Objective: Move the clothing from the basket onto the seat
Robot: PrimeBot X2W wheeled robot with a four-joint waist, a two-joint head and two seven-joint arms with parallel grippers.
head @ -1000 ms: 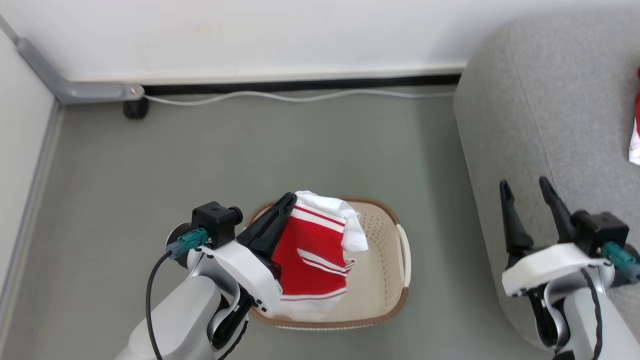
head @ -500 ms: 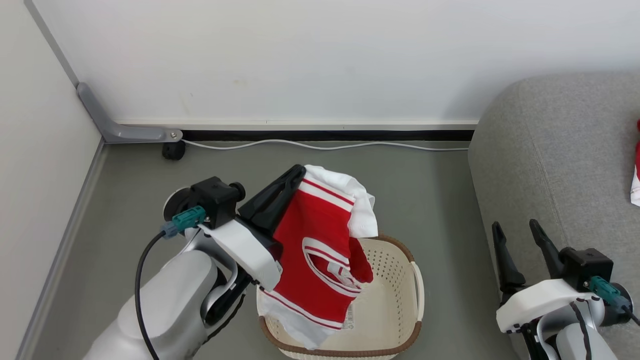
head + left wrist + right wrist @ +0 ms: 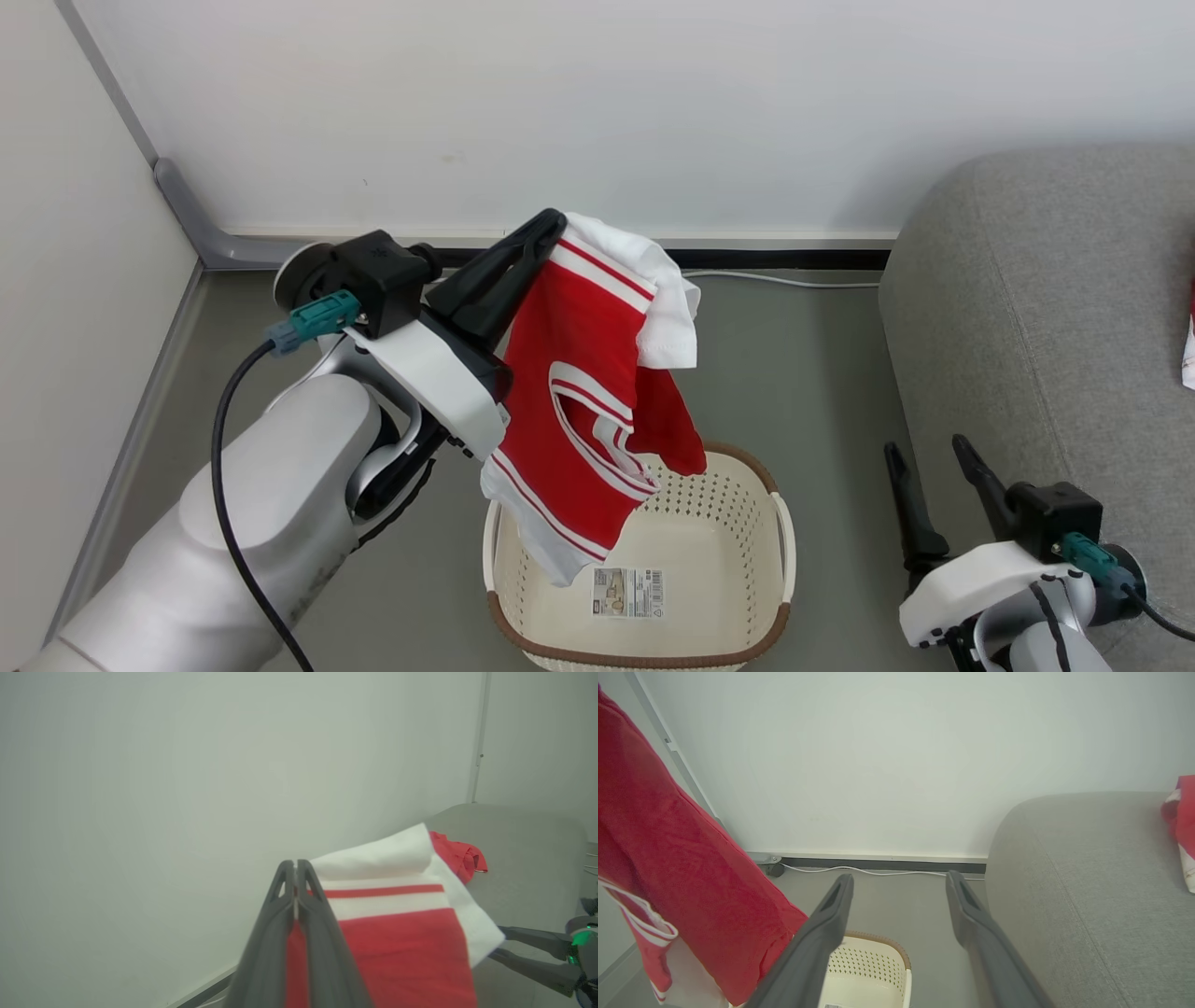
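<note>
A red garment (image 3: 583, 392) with white panels and red-and-white striped trim hangs in the air, pinched at its top edge. It drapes down in loose folds, with a white flap folded over at the top. In the head view its lowest white corner falls in front of the left part of the basket's opening. Whether it touches the basket cannot be told.

The left gripper (image 3: 546, 229) holds it. Its two dark fingers are pressed together on the cloth, and the left wrist view shows red fabric squeezed between them. The left arm reaches up and forward from the lower left, in front of a white wall.

Below stands the basket (image 3: 780, 551), cream with a brown rim, on a grey-green floor. Its floor shows, bare apart from a barcode sticker (image 3: 627, 592). No other clothing can be seen in it.

To the right is the seat (image 3: 1046, 308), a big grey couch, well apart from the hanging garment. A second piece of clothing (image 3: 1189, 355), red and white, lies on it at the far right edge of the view.

The right gripper (image 3: 926, 446) sits low at the right, between basket and seat. Its fingers are spread wide and hold nothing.

Judging by this, the task is well along. One piece appears to be already on the seat, and the basket looks emptied. What is left is to carry the held garment rightward across to the seat and release it there.
</note>
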